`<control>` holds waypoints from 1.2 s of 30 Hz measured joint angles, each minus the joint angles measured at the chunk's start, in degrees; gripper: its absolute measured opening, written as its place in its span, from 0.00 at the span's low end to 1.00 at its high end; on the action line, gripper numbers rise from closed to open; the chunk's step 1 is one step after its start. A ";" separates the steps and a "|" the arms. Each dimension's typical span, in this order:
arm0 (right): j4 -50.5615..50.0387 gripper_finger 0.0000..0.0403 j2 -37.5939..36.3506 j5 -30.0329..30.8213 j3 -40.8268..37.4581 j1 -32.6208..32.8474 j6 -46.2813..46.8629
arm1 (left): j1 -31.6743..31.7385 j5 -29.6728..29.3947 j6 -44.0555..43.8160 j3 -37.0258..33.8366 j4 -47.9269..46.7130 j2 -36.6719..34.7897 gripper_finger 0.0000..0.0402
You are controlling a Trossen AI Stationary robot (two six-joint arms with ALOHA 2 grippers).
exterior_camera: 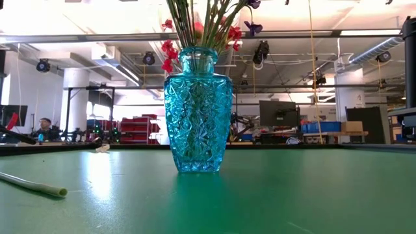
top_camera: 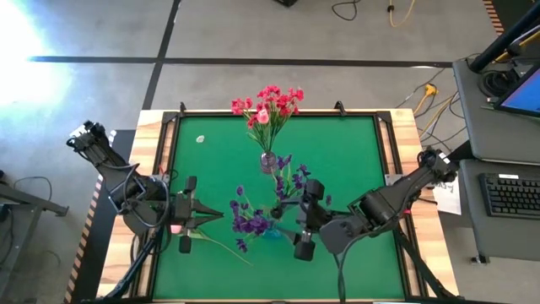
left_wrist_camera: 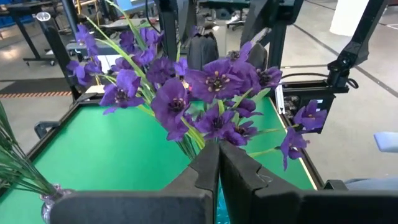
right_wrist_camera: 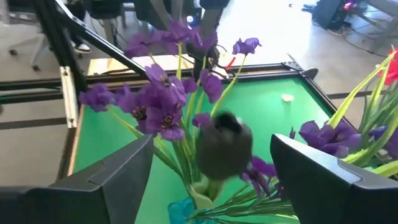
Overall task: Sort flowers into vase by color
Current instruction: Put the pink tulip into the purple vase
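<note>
In the low view the flowers [exterior_camera: 208, 26] are cut off at twelve o'clock; only stems and a few blooms show above the vase [exterior_camera: 197, 107]. A stem end [exterior_camera: 36, 184] runs off at nine o'clock. In the right wrist view a dark blurred blob [right_wrist_camera: 224, 146] hides the stems.

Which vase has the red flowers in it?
The clear vase near the table's far edge holds the red flowers. The blue vase, between both tools, holds only purple flowers.
</note>
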 joint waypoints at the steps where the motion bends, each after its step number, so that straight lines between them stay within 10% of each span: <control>1: 0.00 0.79 -0.24 -0.40 0.13 0.13 -0.18 | 0.00 0.00 -0.13 0.00 -0.05 0.00 0.00; 12: 0.17 0.83 -2.60 -3.99 0.19 0.26 -1.18 | -0.02 1.14 -15.24 0.00 -12.33 0.00 0.00; 20: 0.22 0.83 -3.65 -4.28 0.22 0.37 -3.30 | -0.02 14.91 -35.82 -0.11 -24.99 2.93 0.00; 36: 0.22 0.83 -3.93 -4.28 0.22 0.37 -4.36 | -0.02 31.28 -44.13 -0.11 -29.72 18.14 0.00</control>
